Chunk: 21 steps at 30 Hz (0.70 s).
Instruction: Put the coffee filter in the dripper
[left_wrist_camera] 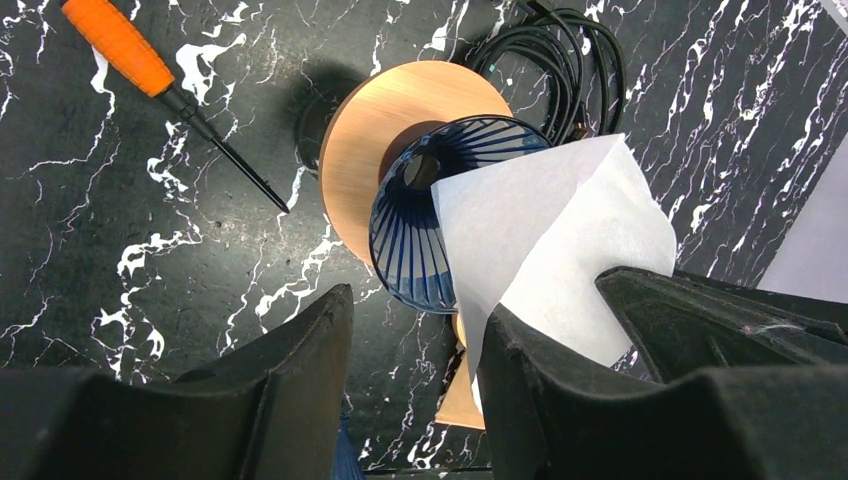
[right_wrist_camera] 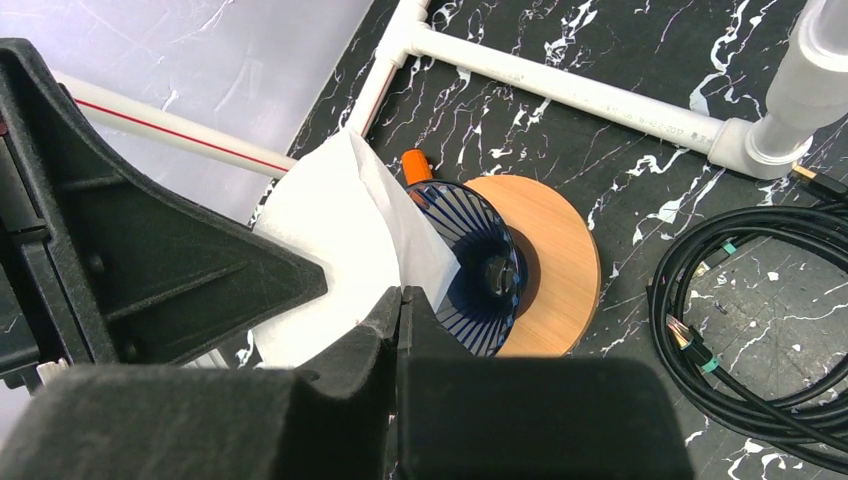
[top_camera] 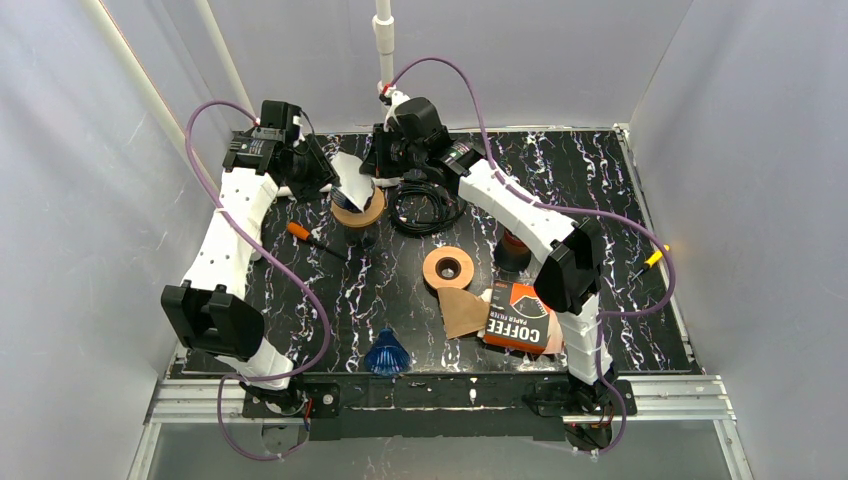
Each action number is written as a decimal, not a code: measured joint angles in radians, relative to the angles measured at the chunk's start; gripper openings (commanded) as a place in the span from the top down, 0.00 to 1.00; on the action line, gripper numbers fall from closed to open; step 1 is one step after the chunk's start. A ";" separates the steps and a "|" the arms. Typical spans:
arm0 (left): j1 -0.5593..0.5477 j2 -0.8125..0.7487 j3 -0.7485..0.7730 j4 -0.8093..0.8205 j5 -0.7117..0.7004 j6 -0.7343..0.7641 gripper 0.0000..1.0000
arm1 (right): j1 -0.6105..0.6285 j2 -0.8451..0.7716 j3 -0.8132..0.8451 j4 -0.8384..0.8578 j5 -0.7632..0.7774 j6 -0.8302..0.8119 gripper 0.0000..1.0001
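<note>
Orange to start, on the handle of a screwdriver (left_wrist_camera: 160, 80), well off to the left of the left gripper (left_wrist_camera: 418, 305), down on black marbled tabletop (left_wrist_camera: 100, 250). Jaws there standing apart, table and bits of tan and blue showing in the gap.

Just outside its right-hand finger, white paper: the coffee filter (left_wrist_camera: 560, 220), creased, folded to a cone, lower edge lost behind that finger. Lying across one side of the dripper (left_wrist_camera: 410, 240), partly in the mouth, much of the sheet sticking out past the rim. Hard to say how deep. Dripper itself dark blue, ribbed, see-through, narrow end at a round wooden disc (left_wrist_camera: 365, 150). Upright or tipped? Upright, from these angles.

On to the right gripper (right_wrist_camera: 400, 300): jaws pinched together right at the rim, clamped, by the look of it, on the filter's edge, the contact itself buried under the fingertips. From overhead, both wrists crowding the spot, little but a white flap visible.

Right of those closed jaws, a coil of black cable (right_wrist_camera: 672, 290). Beyond the tips, a white pipe (right_wrist_camera: 580, 90), cut off at the frame.
</note>
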State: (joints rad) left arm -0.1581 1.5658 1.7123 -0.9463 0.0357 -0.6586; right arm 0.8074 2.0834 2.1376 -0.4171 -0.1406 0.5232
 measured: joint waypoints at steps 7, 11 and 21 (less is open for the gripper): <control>-0.001 0.019 0.000 0.026 0.031 -0.026 0.85 | 0.011 0.000 -0.008 0.027 0.000 -0.008 0.85; -0.001 0.037 0.000 0.038 0.051 -0.031 0.97 | 0.024 0.000 -0.010 0.050 0.000 -0.036 0.76; -0.001 0.038 0.000 0.058 0.077 -0.029 1.00 | 0.063 0.001 -0.010 0.075 0.045 -0.173 0.47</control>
State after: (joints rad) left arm -0.1589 1.6035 1.7123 -0.8886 0.1131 -0.6876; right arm 0.8707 2.0846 2.1281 -0.3424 -0.0956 0.3500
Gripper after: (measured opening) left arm 0.008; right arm 0.473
